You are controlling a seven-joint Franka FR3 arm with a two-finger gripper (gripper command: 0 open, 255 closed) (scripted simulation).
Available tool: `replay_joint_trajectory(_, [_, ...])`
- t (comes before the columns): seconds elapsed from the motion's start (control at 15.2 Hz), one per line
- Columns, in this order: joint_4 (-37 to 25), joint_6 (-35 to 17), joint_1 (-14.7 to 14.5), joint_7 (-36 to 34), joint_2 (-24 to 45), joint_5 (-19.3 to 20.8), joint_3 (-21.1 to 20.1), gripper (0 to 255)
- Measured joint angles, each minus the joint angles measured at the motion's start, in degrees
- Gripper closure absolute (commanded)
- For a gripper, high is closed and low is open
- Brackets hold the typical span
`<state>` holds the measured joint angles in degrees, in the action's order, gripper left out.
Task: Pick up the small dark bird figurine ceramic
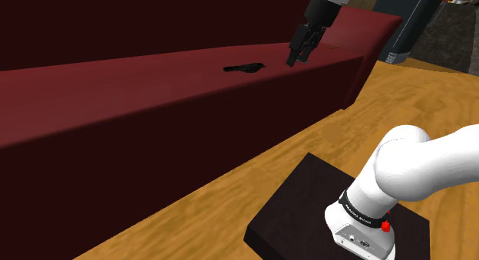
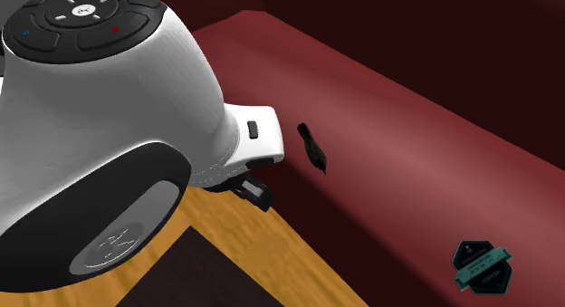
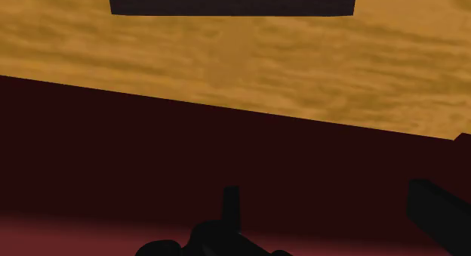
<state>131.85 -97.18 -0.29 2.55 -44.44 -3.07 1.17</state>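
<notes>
Two black fingers (image 1: 294,60) hang apart under the gripper (image 1: 298,59), released, nothing between them, tips aimed down at the dark red couch (image 1: 138,78). Just beside them, toward the shoulder view's left, there's the bird figurine (image 1: 246,67). It lies on the couch's top, a flat black sliver tapering to a thin end, with no surface detail to pick out.

In the wrist view one finger (image 3: 439,213) comes in wide of the middle. Low between sits a lumpy black shape (image 3: 230,217), and I can't tell what it is. Past it run the wooden floor (image 3: 226,58) and the stand (image 3: 226,1), its edge cut off.

Any writing? A black band (image 1: 361,211) on the white arm (image 1: 414,166) carries white lettering, too small to read. A teal badge (image 2: 483,264) in the second exterior view can't be read either. There the arm's big joint hides much of the scene, and the bird is a slim dark streak.
</notes>
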Motion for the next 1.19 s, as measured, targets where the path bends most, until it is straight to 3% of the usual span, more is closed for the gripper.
replay_joint_trajectory(0.2, [-1.54,-0.67,-0.88,3.64,2.99,0.58,1.54,0])
replay_joint_trajectory(0.53, [-9.41,-1.30,-4.29,18.96,14.82,2.04,7.36,0])
replay_joint_trajectory(0.92, [-23.68,0.57,-7.72,37.93,31.67,1.19,12.26,0])
replay_joint_trajectory(1.19, [-34.39,3.18,-8.84,49.50,42.82,-0.22,13.30,0])
